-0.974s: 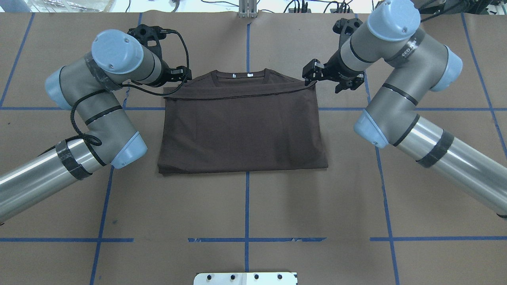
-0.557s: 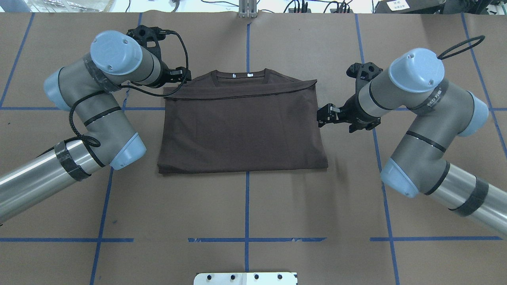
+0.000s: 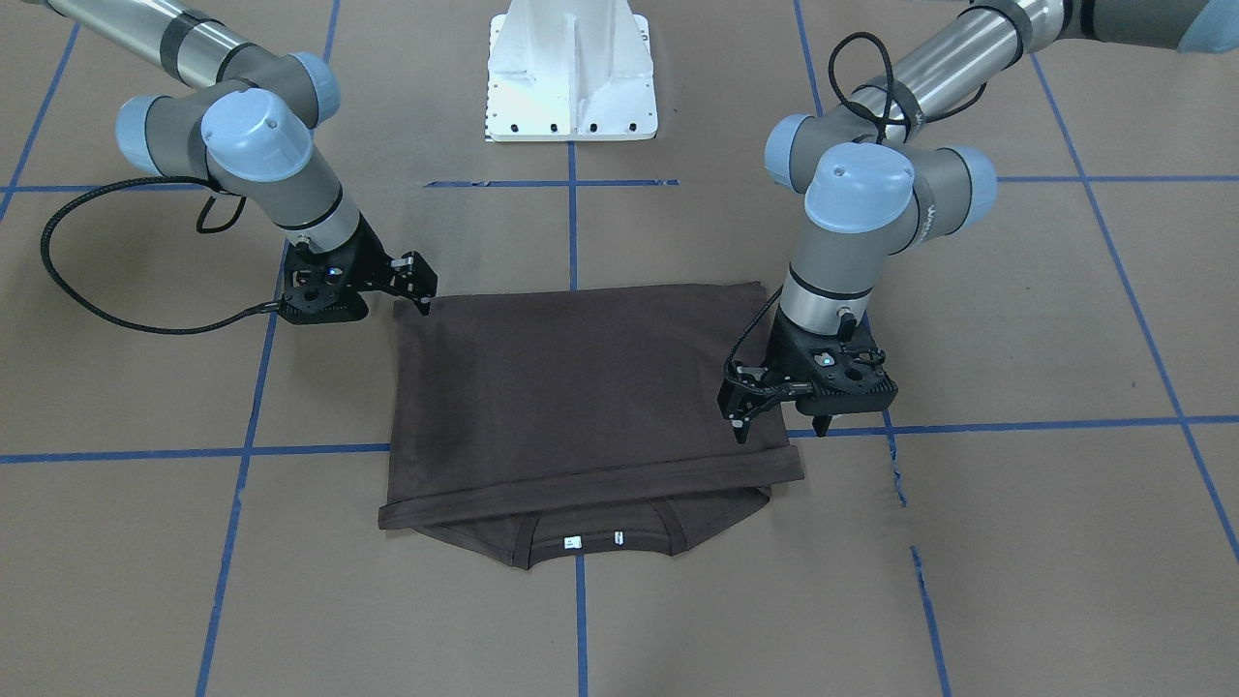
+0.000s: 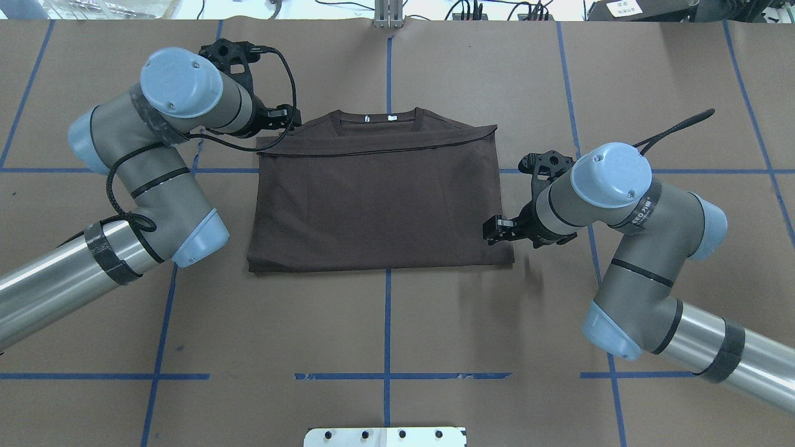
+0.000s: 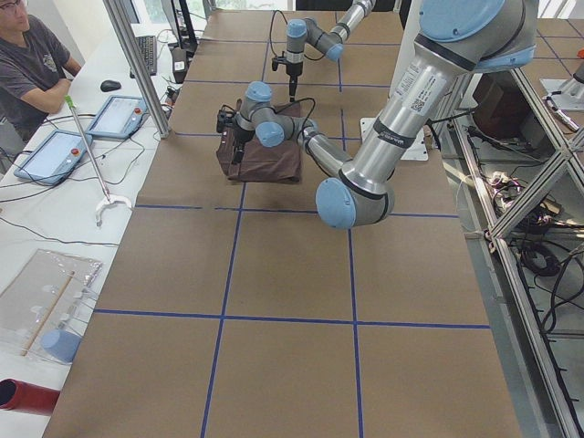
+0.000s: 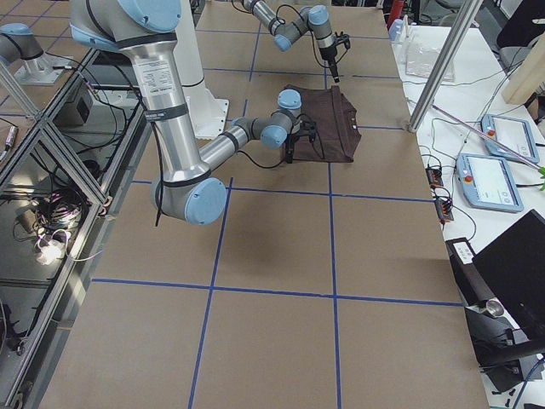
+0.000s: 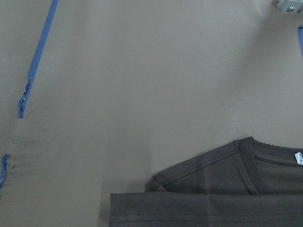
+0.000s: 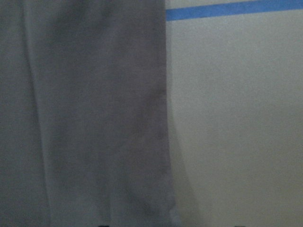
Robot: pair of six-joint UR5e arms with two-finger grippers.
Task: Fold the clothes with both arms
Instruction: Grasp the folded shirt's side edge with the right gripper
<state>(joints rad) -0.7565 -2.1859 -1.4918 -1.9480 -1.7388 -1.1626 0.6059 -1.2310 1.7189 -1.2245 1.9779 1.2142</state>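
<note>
Seen from the operators' side of the surface (image 3: 1016,581), which is covered in brown paper and marked with a blue tape grid (image 3: 1065,423):

1. Nearest is the ribbed collar (image 3: 595,537) of the T-shirt (image 3: 571,387). Two small white labels (image 3: 571,543) sit inside the neck. Only the collar and the shoulder line project from under the folded layer.

2. Just behind the collar, a hemmed edge (image 3: 590,482) runs straight across from side to side. Beyond it the garment is a flat, dark brown rectangle with straight sides and few wrinkles. It is centred on the grid line between the two arms.

3. The left gripper (image 3: 780,428) hangs above the hem corner on the robot's left. Its fingers point down, stand apart and hold nothing. The left wrist view shows that corner and the collar lying on the paper below.

4. Farther back, the right gripper (image 3: 418,284) sits low at the shirt corner closest to the robot on its right. Its jaws are apart and empty. Contact with the cloth cannot be judged.

5. Farthest back stands the white pedestal base (image 3: 571,77).
</note>
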